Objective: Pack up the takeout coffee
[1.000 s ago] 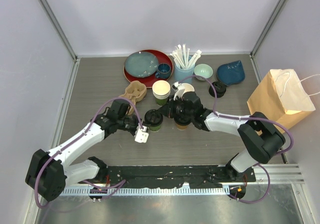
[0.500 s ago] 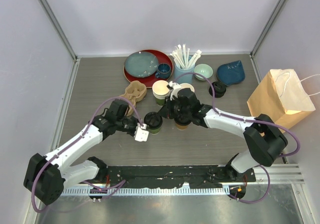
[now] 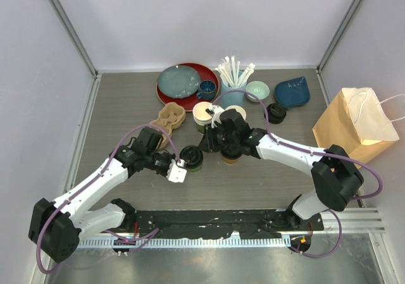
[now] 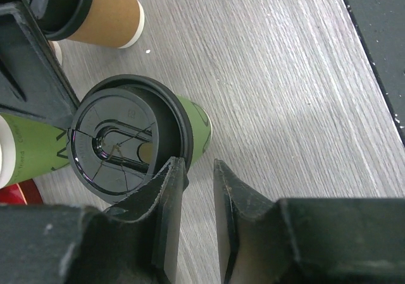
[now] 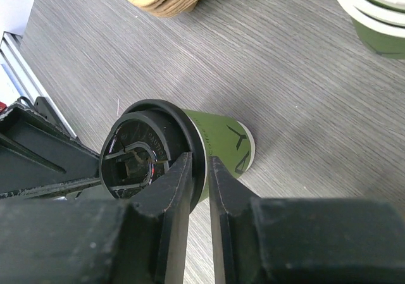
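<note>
Black left fingers (image 4: 166, 202) are standing narrowly parted with bare desk (image 4: 297, 75) showing through the gap. They are holding nothing and sitting just beside the near rim of the green-sided cup (image 4: 193, 124), which lies up and to the left of them in the left wrist view. That cup is standing upright on the desk, long axis vertical, black lid on, between the two arms at mid-desk. The pulp carrier (image 3: 169, 116) is sitting behind and to its left, nearer the left arm. The right fingers (image 5: 166, 195) are coming at the cup from the other side and sitting at the outer edge of the lid. I cannot tell whether they are pressing on it or just touching it. The right arm is looking like the closer one for any lift. The brown-sided cup (image 3: 231, 158) is also standing upright just right of the green one, lid on. The right wrist is mostly covering it from above, and the left wrist view is cutting it off. The lidless cup stack (image 3: 204, 114) is sitting just behind. The paper bag (image 3: 353, 124) is standing well apart at the far right with its inside not showing. I am judging both cups as not yet packed. Whether the green cup's lid is fully seated is hard to make out.
</note>
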`<control>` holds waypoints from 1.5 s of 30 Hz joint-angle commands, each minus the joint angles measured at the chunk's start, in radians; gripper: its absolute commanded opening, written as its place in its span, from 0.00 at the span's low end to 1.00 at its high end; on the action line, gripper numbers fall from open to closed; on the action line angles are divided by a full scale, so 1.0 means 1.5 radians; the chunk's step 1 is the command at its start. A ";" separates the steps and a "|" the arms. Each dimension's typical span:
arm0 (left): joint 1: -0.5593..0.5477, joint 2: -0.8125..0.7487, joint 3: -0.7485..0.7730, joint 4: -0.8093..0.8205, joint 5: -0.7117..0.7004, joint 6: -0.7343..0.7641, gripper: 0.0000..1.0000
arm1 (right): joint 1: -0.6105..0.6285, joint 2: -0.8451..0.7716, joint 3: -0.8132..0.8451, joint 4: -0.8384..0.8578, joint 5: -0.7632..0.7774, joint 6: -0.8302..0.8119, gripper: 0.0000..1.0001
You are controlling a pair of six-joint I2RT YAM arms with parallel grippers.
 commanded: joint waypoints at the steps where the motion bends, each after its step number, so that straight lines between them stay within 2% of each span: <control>1: -0.002 -0.001 0.018 -0.051 -0.023 0.006 0.30 | 0.013 -0.004 0.038 -0.047 -0.013 -0.022 0.23; 15: -0.003 -0.027 0.072 -0.038 0.010 -0.056 0.38 | -0.008 0.045 0.082 -0.075 -0.008 -0.043 0.25; 25: -0.003 -0.043 0.071 -0.069 0.013 -0.055 0.40 | -0.007 0.028 0.119 -0.096 -0.007 -0.069 0.33; 28: -0.002 -0.045 0.069 -0.008 -0.013 -0.144 0.40 | -0.007 0.021 0.122 -0.102 0.002 -0.073 0.40; 29: -0.002 -0.045 0.069 0.033 -0.021 -0.214 0.40 | -0.008 0.019 0.122 -0.104 0.005 -0.075 0.42; 30: -0.002 -0.044 0.069 0.056 -0.030 -0.251 0.40 | -0.007 0.014 0.127 -0.105 0.012 -0.079 0.51; 32: -0.001 -0.044 0.075 0.114 -0.060 -0.381 0.40 | -0.008 0.007 0.132 -0.109 0.018 -0.086 0.57; 35: 0.007 -0.048 0.089 0.150 -0.097 -0.523 0.40 | -0.008 -0.017 0.142 -0.118 0.026 -0.102 0.57; 36: 0.011 -0.051 0.094 0.155 -0.110 -0.622 0.40 | -0.007 -0.033 0.141 -0.121 0.028 -0.107 0.57; 39: 0.025 -0.044 0.121 0.132 -0.175 -0.781 0.36 | -0.008 -0.057 0.125 -0.132 0.029 -0.095 0.56; 40: 0.037 -0.034 0.129 0.107 -0.188 -0.814 0.34 | -0.007 -0.073 0.119 -0.137 0.023 -0.076 0.54; 41: 0.046 -0.029 0.143 0.095 -0.195 -0.837 0.34 | -0.007 -0.080 0.101 -0.140 0.019 -0.064 0.46; 43: 0.078 -0.011 0.157 0.064 -0.198 -0.910 0.31 | -0.007 -0.095 0.083 -0.149 0.012 -0.030 0.38; 45: 0.100 0.008 0.170 0.039 -0.203 -0.949 0.29 | -0.005 -0.101 0.056 -0.154 0.007 -0.014 0.38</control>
